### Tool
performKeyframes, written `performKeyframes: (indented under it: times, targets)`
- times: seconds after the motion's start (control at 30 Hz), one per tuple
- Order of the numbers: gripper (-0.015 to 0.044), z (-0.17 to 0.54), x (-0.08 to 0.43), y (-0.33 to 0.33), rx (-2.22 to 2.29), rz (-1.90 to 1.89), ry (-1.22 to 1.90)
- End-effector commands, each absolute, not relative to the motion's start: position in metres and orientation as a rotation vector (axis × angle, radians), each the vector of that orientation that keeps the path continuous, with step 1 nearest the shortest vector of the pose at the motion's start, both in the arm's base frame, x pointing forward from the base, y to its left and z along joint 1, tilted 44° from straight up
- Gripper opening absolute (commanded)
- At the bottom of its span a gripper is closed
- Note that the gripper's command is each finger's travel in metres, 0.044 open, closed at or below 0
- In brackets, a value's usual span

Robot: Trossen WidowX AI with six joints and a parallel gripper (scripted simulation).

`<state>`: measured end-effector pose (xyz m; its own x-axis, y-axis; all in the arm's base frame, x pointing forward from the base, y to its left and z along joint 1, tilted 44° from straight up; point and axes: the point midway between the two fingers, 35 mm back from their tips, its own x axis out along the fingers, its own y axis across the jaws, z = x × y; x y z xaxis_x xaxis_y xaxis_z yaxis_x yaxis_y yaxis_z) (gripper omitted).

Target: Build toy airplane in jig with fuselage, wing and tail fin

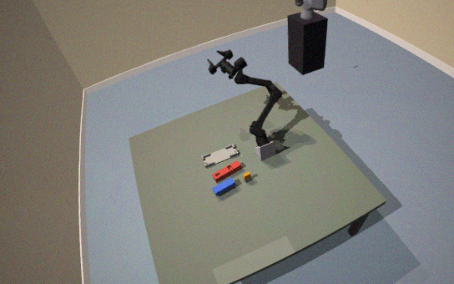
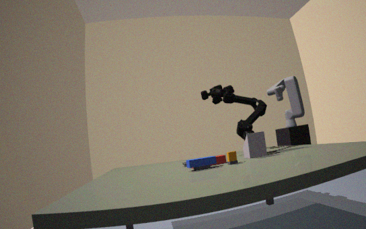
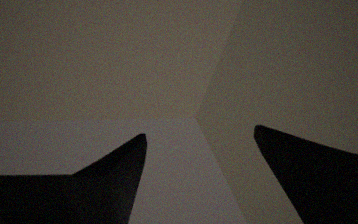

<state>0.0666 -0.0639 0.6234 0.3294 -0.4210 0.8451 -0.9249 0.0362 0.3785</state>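
Observation:
The white jig [image 1: 221, 156] lies on the table with its cradle bare. The red fuselage [image 1: 223, 172] [image 2: 221, 159] lies beside the jig, outside it, with two dark sockets showing on top. The blue wing [image 1: 224, 186] [image 2: 200, 162] lies beside the fuselage, on its side away from the jig. The small orange tail fin [image 1: 247, 176] [image 2: 231, 156] stands apart near the fuselage's end, on the side toward the arm's base. The tabs of the wing and fin cannot be made out. My gripper [image 1: 213, 56] [image 3: 200, 135] is open and empty, raised high above the table and away from all the parts.
The green table [image 1: 175, 217] [image 2: 141, 188] carries the parts. A pale block [image 1: 266, 150] [image 2: 256, 145] stands at my arm's base, close to the fin and the jig. Another grey robot arm [image 2: 296, 97] stands on a black pedestal [image 1: 307, 43] [image 2: 299, 135] beyond the table.

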Motion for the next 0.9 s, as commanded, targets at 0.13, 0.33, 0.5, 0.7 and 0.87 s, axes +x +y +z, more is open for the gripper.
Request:
performKeyframes:
  times: [0.13,0.33,0.5,0.7,0.87]
  targets:
    - [0.044,0.613,0.11,-0.064,1.567,0.486,-1.156]
    - [0.044,0.575,0.205,-0.054,1.525,0.217,-0.888]
    - [0.044,0.528,0.27,-0.036,1.46,0.055,-0.639]
    - [0.044,0.462,0.33,-0.009,1.344,-0.105,-0.344]
    - [0.044,0.389,0.37,0.017,1.198,-0.24,-0.071]
